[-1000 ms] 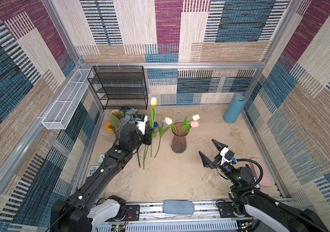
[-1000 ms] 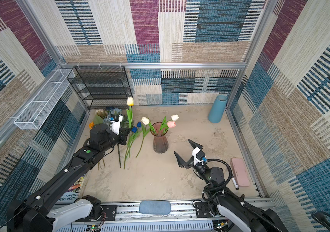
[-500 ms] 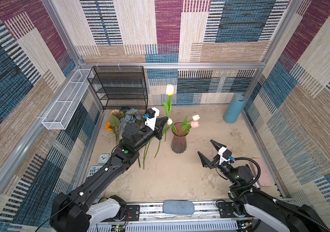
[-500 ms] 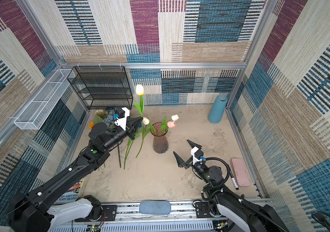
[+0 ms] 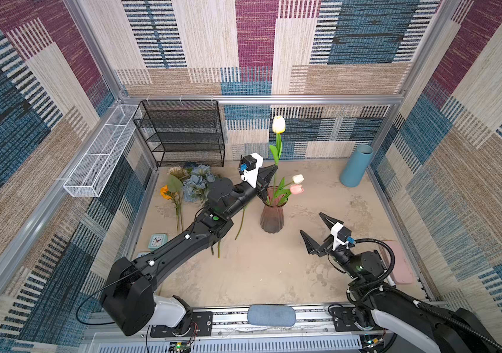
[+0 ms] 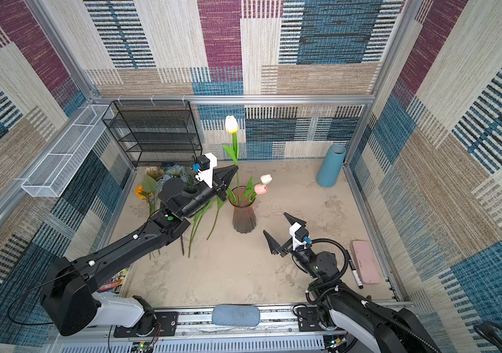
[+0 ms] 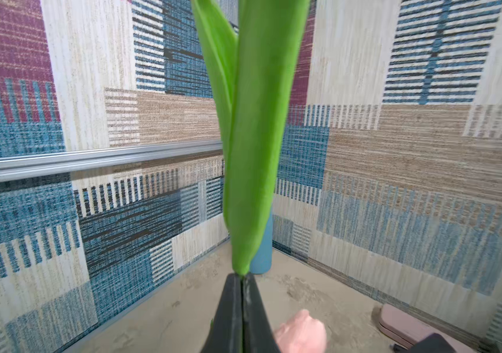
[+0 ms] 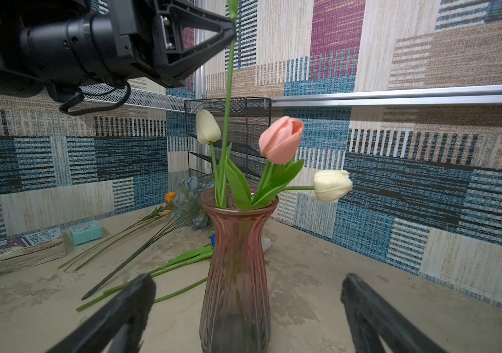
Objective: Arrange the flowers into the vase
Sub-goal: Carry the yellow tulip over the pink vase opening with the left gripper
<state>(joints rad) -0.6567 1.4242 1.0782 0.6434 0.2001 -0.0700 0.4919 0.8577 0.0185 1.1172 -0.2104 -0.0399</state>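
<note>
Pink ribbed glass forms the vase (image 5: 271,215), which stands upright on the sandy table (image 5: 258,275). Above its mouth, the left claw (image 5: 274,168) is pinched together on the green stem of a yellow-white tulip (image 5: 278,124). The stem hangs nearly straight, with the bloom high over the vase and the lower end reaching down into the vase mouth. The left wrist view shows the two fingers (image 7: 231,305) pressed together under a broad green leaf.

Already in the vase are a pink tulip (image 5: 296,189) and two white tulips (image 8: 332,185), all leaning away from the held stem.

The right claw (image 5: 310,223) hovers low over the table near the vase, on the side toward the robot. Its jaws are spread wide apart and hold nothing, and it faces the vase without touching it.

More flowers (image 5: 196,183) lie flat on the table left of the vase: a dusty-blue bunch, a beige bloom, an orange bloom and some loose green stems. A blue tube (image 5: 356,166) stands well apart from the vase, in the far right corner.
</note>
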